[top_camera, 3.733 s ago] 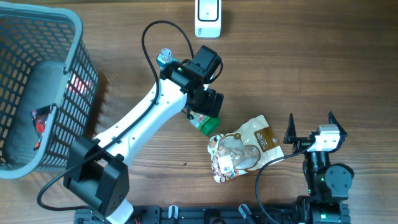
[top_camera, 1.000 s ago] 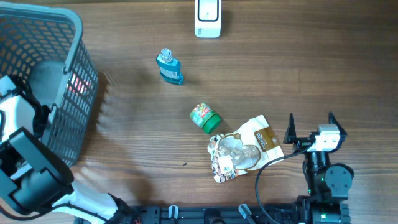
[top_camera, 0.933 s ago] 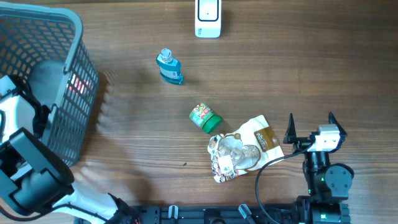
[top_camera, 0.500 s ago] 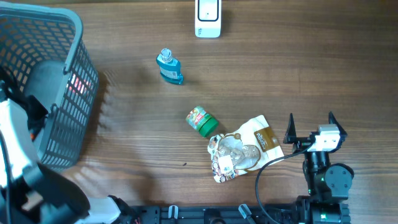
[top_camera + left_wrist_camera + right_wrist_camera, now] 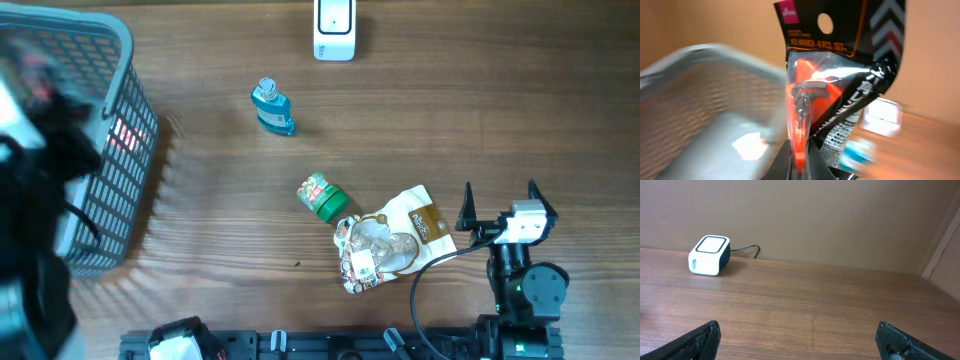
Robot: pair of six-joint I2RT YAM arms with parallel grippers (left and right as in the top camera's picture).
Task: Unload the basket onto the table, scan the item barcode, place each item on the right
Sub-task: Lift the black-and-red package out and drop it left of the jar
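**Inspector:** One item is in hand, and nothing about it looks scanned yet. Your left gripper (image 5: 800,167) is clamped on the bottom edge of the wrench pack (image 5: 830,90) and holds it upright in the air. The basket (image 5: 125,170) lies behind and below the pack in the left wrist view. I judge the pick finished and the scan itself not begun.

**Operator:** Where does the scanner sit relative to the pack?

**Inspector:** The scanner (image 5: 334,28) stands at the far edge of the table (image 5: 450,100), well apart from the basket side where your left arm is working. From the left wrist it shows only as a pale blur behind the pack, so the pack is not yet presented to it.

**Operator:** And the right side?

**Inspector:** Your right gripper (image 5: 500,195) is parked near the front edge with its jaws spread wide and nothing between them. It plays no part at present.

**Operator:** What remains?

**Inspector:** You have the carry across to the table and the setting down of the pack by the bottle and jar. I cannot make out a barcode on the face shown. The blue bottle (image 5: 272,108), green-lidded jar (image 5: 324,196) and snack bag (image 5: 392,240) lie on the table between the two. Whether those have been scanned, I cannot tell.
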